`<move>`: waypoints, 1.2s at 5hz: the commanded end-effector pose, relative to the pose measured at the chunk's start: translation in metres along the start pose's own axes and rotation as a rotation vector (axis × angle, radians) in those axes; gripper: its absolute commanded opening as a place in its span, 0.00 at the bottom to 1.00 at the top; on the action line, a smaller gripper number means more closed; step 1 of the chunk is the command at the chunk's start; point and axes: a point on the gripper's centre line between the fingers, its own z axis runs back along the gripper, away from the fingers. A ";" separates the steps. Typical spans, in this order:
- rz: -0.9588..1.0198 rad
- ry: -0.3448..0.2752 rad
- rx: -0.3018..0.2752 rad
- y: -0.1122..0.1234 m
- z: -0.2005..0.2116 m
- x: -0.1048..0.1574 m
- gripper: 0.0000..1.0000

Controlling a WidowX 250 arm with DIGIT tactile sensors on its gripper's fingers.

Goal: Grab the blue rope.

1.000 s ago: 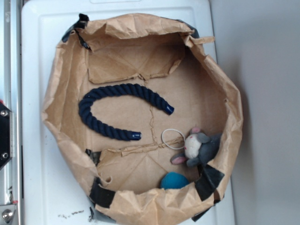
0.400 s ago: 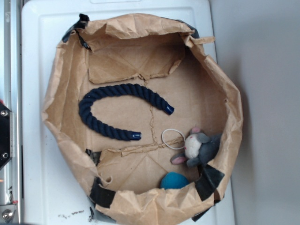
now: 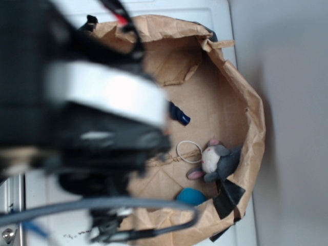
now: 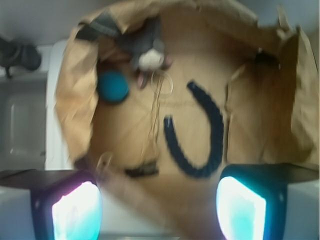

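Observation:
The blue rope (image 4: 219, 135) lies in a U on the floor of the brown paper bag (image 4: 70, 110), its two ends pointing toward the plush toy. My gripper (image 4: 159, 210) hangs high above the bag's near rim, open, with nothing between its two glowing fingertips (image 4: 75, 212). The rope's bend is just beyond the right fingertip in the blurred wrist view. In the exterior view the blurred arm (image 3: 77, 102) covers nearly all of the rope. Only one shiny capped end of the blue rope (image 3: 179, 116) shows there.
A grey and white plush toy (image 3: 218, 161) leans on the bag wall (image 3: 251, 118). A teal ball (image 3: 189, 197) and a white ring (image 3: 188, 151) lie near it. The bag stands on a white surface (image 3: 225, 20).
The arm has swung into the exterior view and now hides the left half of the bag and most of the rope. Nothing in the bag has moved.

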 end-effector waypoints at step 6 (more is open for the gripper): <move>-0.110 -0.153 -0.136 0.043 -0.055 0.037 1.00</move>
